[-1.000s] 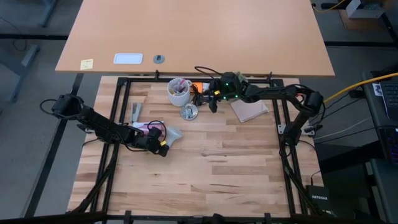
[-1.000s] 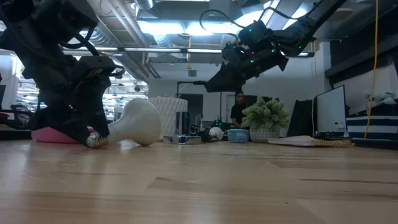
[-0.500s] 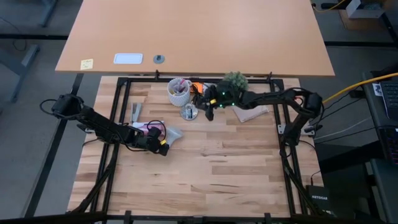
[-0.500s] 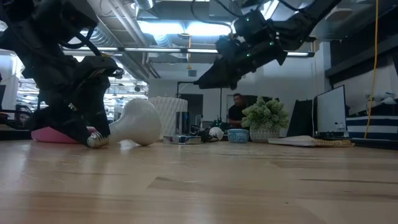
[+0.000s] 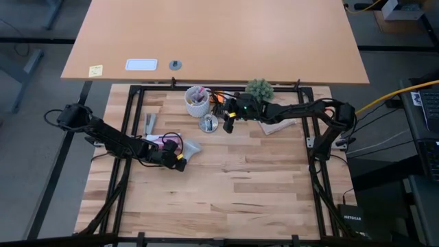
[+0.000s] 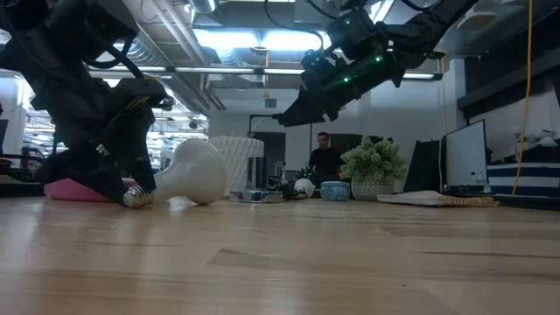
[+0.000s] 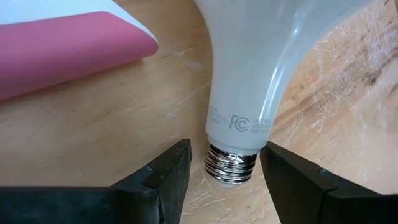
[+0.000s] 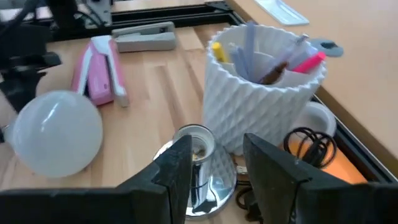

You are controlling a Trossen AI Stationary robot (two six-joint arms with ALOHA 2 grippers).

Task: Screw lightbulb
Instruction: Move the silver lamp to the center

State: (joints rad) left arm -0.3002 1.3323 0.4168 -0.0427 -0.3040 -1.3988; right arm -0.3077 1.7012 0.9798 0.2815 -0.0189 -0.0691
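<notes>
White frosted bulb (image 7: 261,68): lies on its side on the wooden table (image 5: 240,185), left of centre, globe toward the far side, metal screw base pointing at the left arm. It touches the boards; a pink stapler (image 8: 99,71) lies just beside it.

Left gripper (image 7: 224,171): low on the table at the bulb's base, fingers spread, one on each side of the threads, not touching them. Nothing grasped.

Right gripper (image 8: 214,165): raised over the far middle of the table, just above the silvery socket (image 8: 199,155) with its black cord, fingers apart, holding nothing. White cup (image 8: 264,81) of pens stands just beside the socket, on its far side.

Step in hand, by judgement: pick-up of the bulb and steadying of the socket, both approached, neither begun.

Next move, by judgement: left fingers clamp on the base or neck without rolling the bulb; right descends to pinch the socket, staying clear of the cup and cord.
</notes>
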